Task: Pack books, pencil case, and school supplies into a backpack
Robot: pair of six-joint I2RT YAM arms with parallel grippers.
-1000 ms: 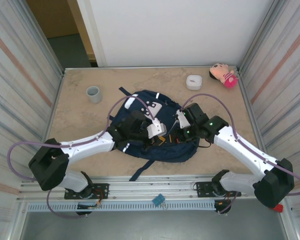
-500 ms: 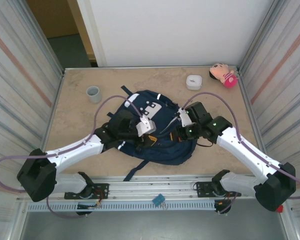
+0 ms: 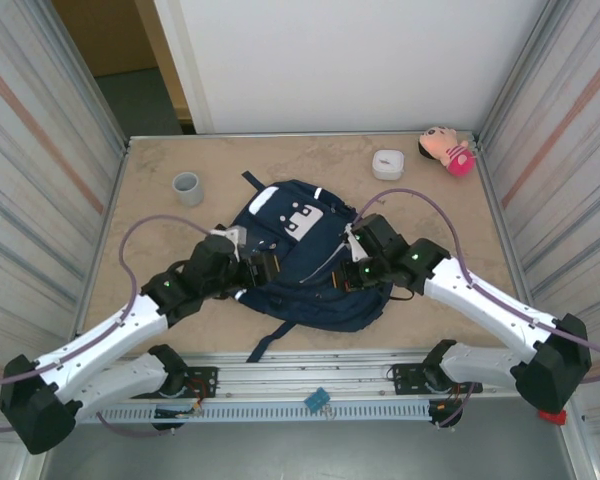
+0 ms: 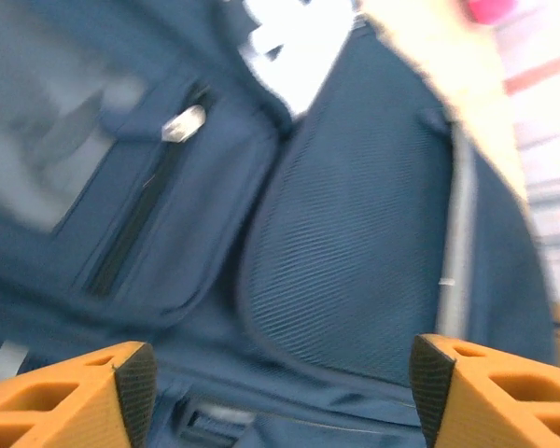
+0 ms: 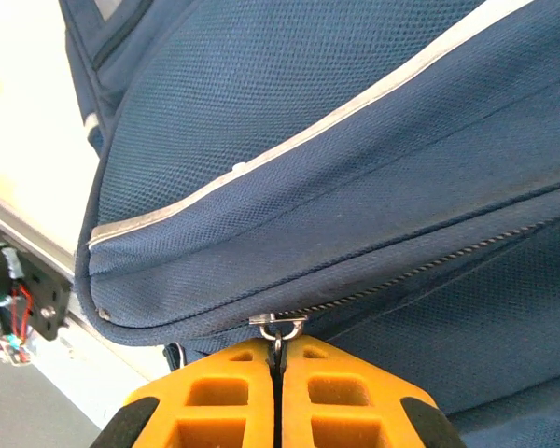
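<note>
The navy blue backpack (image 3: 310,290) lies flat in the middle of the table, its white patches (image 3: 302,218) facing up. My left gripper (image 3: 263,268) hovers at the bag's left side, open, with only blue fabric (image 4: 355,243) and a pocket zip (image 4: 182,124) between its orange fingers (image 4: 65,401). At the bag's right side my right gripper (image 3: 353,266) is shut on the metal zip pull (image 5: 278,329) of the main zip line (image 5: 420,271). The books, pencil case and school supplies are hidden.
A grey cup (image 3: 186,187) stands at the back left. A white rounded box (image 3: 387,163) and a pink plush toy (image 3: 447,150) sit at the back right. A dark strap (image 3: 272,340) trails to the table's front edge. Ribbed walls close in both sides.
My left gripper has opened and drawn back leftward from over the backpack's middle to its left edge. The right gripper stays shut on the zip pull, shifted slightly left.
</note>
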